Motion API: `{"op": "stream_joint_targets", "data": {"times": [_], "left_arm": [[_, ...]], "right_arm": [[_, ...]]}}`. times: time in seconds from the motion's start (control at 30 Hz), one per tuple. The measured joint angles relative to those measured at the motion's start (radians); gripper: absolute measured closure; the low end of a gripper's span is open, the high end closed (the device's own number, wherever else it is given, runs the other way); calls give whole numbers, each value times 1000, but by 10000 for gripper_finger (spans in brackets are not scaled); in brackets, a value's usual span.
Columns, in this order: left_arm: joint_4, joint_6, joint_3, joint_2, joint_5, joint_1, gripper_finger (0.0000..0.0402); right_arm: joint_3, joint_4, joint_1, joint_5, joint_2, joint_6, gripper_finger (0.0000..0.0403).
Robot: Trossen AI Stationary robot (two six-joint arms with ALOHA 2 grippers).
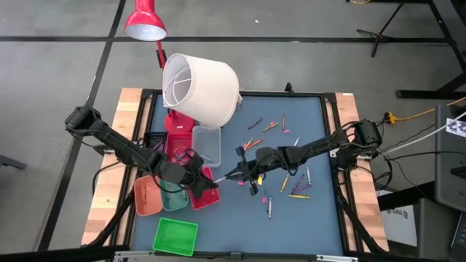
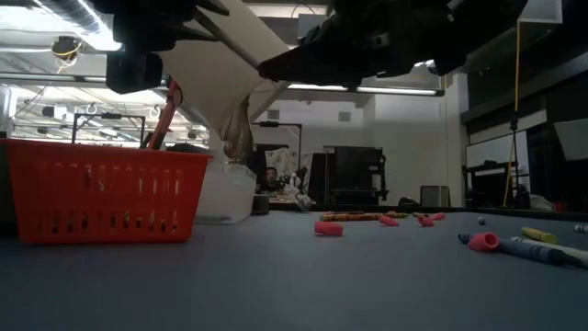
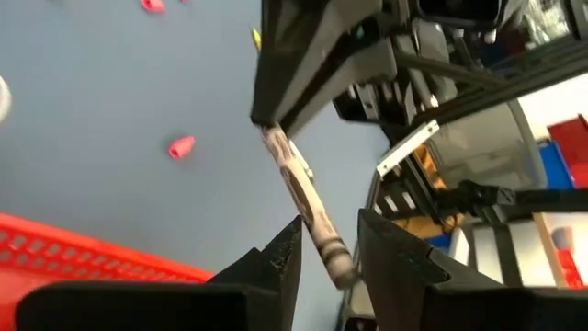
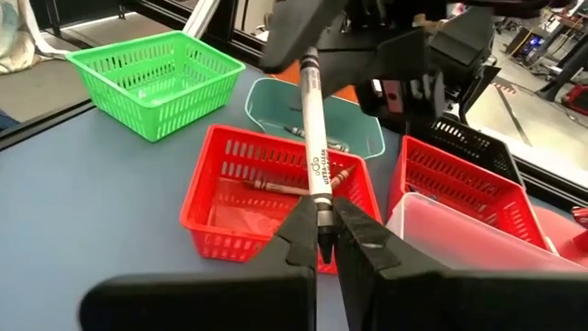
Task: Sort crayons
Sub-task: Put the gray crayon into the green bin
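Note:
A pale-wrapped crayon (image 4: 312,129) hangs in the air over a red basket (image 4: 220,198), between my two grippers. My right gripper (image 4: 323,230) is shut on one end of it. The crayon's other end (image 3: 333,257) reaches in between the fingers of my left gripper (image 3: 329,253), which stands open; the fingers lie on either side of it with gaps showing. In the high view the two grippers (image 1: 210,178) (image 1: 231,175) face each other mid-table. More crayons (image 1: 295,189) lie loose on the mat to the right. Some crayons (image 4: 294,188) lie in the red basket. My right gripper pinches the crayon's end (image 4: 320,200) between its two fingertips. It comes from the table's right, slanting a little downward. The crayon sticks out ahead of the fingers, in line with them, toward the left gripper. It is lifted clear, above the red basket.
A teal tray (image 4: 363,138), a green basket (image 4: 156,69), a second red basket (image 4: 459,179), a clear tray (image 4: 459,244) and an orange tray (image 1: 148,196) crowd the table's left half. A white lampshade (image 1: 200,87) lies at the far edge, beside a red lamp (image 1: 145,22).

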Motion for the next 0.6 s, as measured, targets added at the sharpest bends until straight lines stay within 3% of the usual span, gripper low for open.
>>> {"op": "stream_joint_targets", "data": {"times": [0.6], "left_arm": [[-1, -16, 0, 0, 16, 33, 308]], "right_arm": [[1, -7, 0, 0, 0, 0, 386]]}}
